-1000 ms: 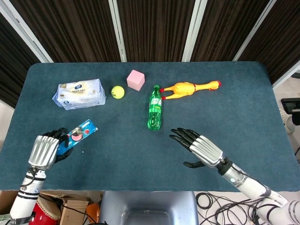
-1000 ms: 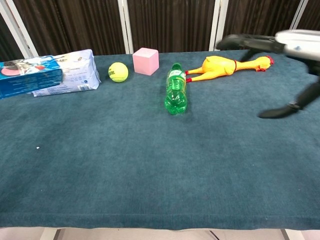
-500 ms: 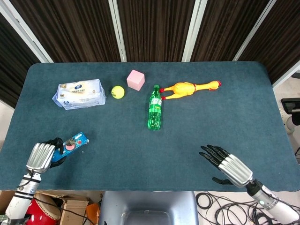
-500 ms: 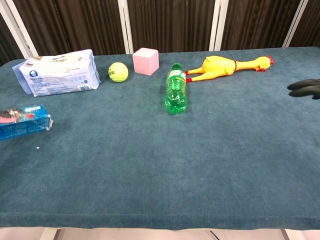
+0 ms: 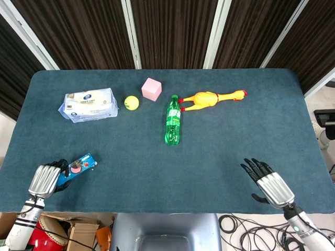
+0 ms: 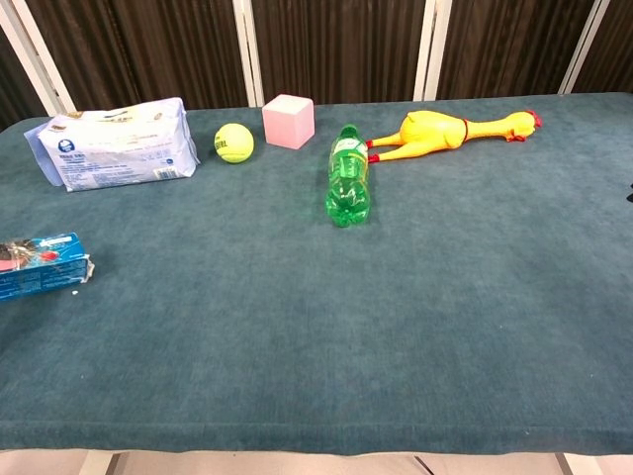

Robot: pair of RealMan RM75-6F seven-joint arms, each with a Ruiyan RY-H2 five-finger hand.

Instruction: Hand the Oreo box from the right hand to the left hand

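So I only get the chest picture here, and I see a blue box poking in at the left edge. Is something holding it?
Observer: Yes. In the head view the left hand grips the Oreo box at the table's near left corner.
Operator: And the other hand? I can't find it at all.
Observer: The right hand is at the near right of the table, fingers spread, holding nothing.
Operator: Is anything close to it?
Observer: No. The green bottle and the rubber chicken lie well beyond it, toward the table's middle and far side.
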